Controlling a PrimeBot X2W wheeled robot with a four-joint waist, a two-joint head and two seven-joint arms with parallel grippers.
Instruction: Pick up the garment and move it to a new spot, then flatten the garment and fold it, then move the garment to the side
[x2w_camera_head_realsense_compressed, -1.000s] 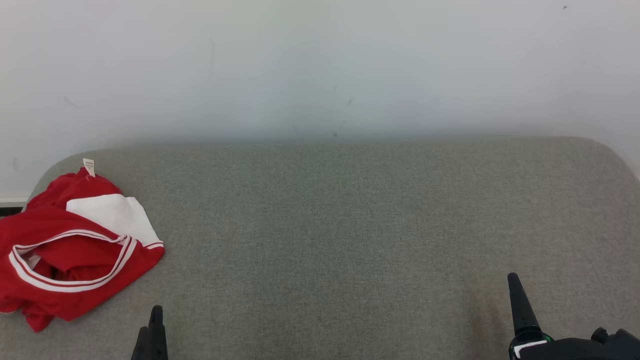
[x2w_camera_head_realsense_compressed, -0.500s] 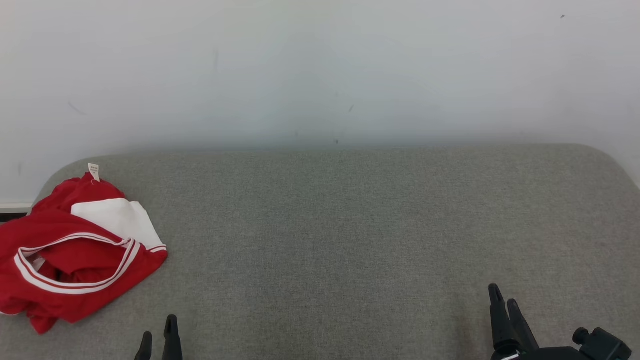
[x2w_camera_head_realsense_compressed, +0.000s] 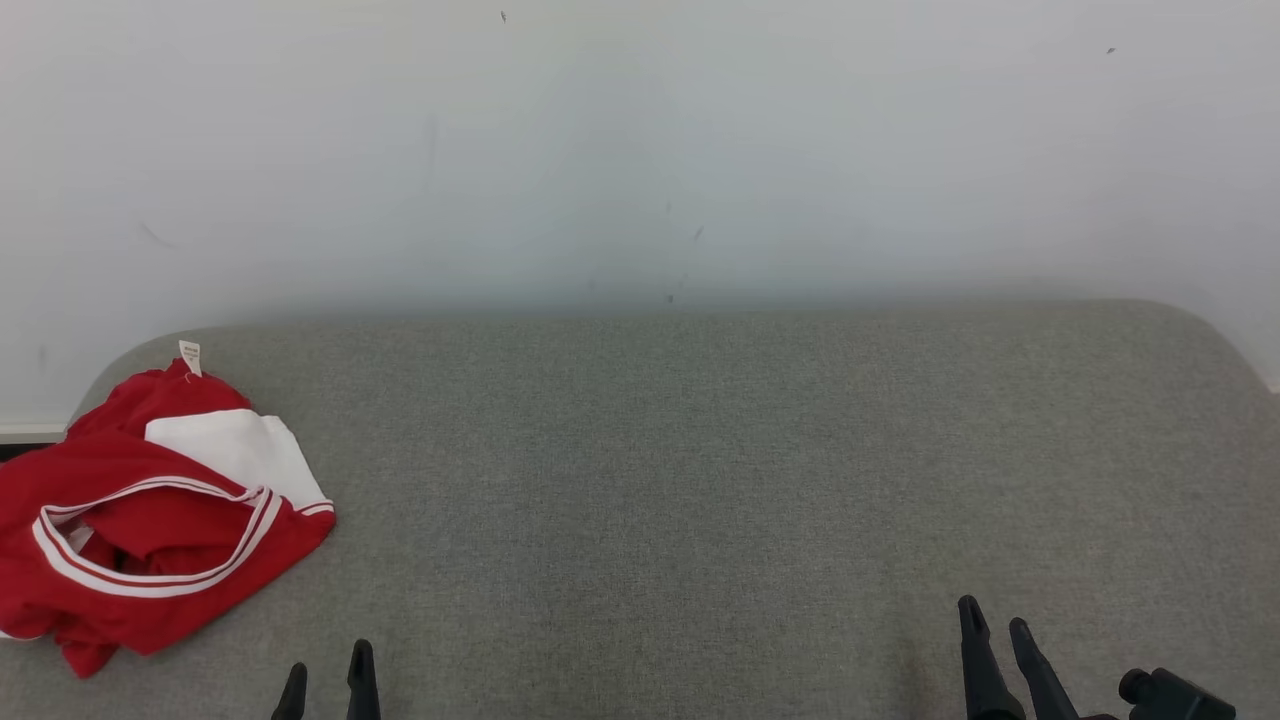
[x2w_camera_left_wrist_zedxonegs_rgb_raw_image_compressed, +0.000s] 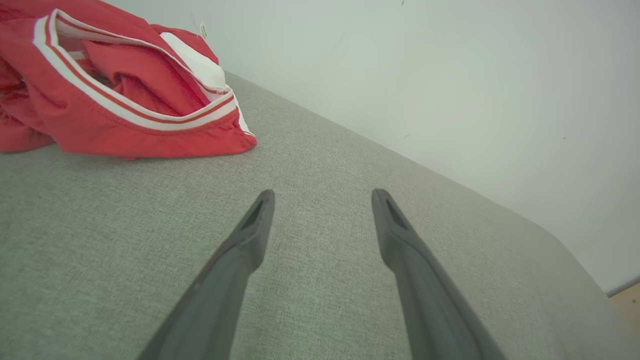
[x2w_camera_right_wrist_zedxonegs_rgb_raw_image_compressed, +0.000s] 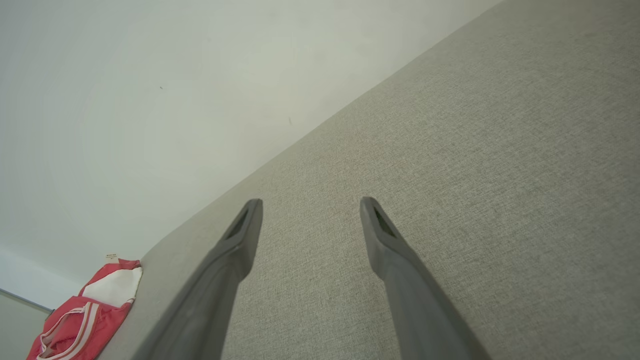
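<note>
Left pincer (x2w_camera_head_realsense_compressed: 328, 682) stood spread and empty at 7 o'clock, right pincer (x2w_camera_head_realsense_compressed: 995, 640) likewise at 5, red garment (x2w_camera_head_realsense_compressed: 150, 530) lay bunched at 9 o'clock on the grey cushion (x2w_camera_head_realsense_compressed: 700, 480), so you did best swinging left and pinching its striped rim (x2w_camera_head_realsense_compressed: 150, 586) deep.
</note>
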